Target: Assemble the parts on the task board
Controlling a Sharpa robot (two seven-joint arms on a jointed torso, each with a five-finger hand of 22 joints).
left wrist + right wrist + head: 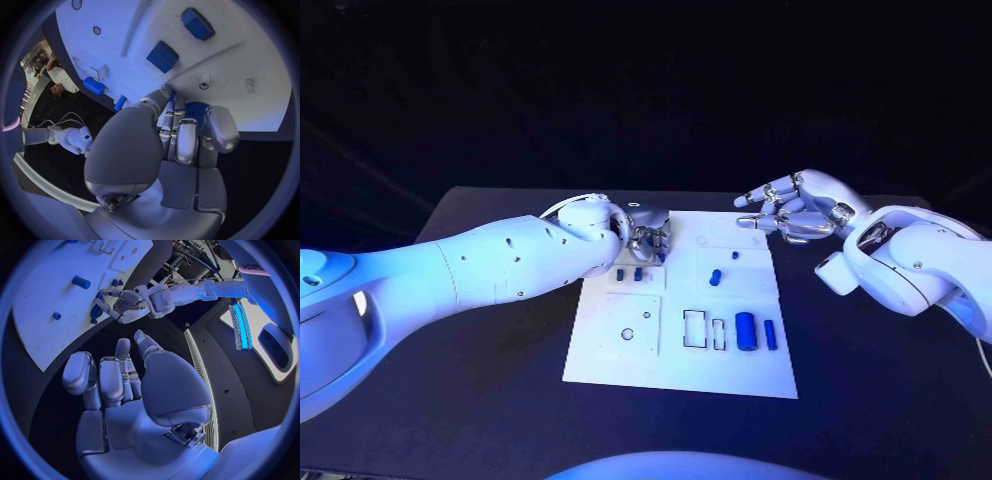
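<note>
A: What's sitting nearest on the task board?
B: Blue parts, lying near its right edge.
A: And farther back?
B: The left hand is clasping a blue part at the far edge; the right hand is hovering released above the desk.

— How many boards are in front of you?
— You have one task board.
— And the blue parts on it?
— You can count seven: two small blocks, one short cylinder, one tiny piece, one thick cylinder, one thin rod, and one hidden part that you see from the left wrist.
— Hands?
— Two for you: one left hand, one right hand.
</note>
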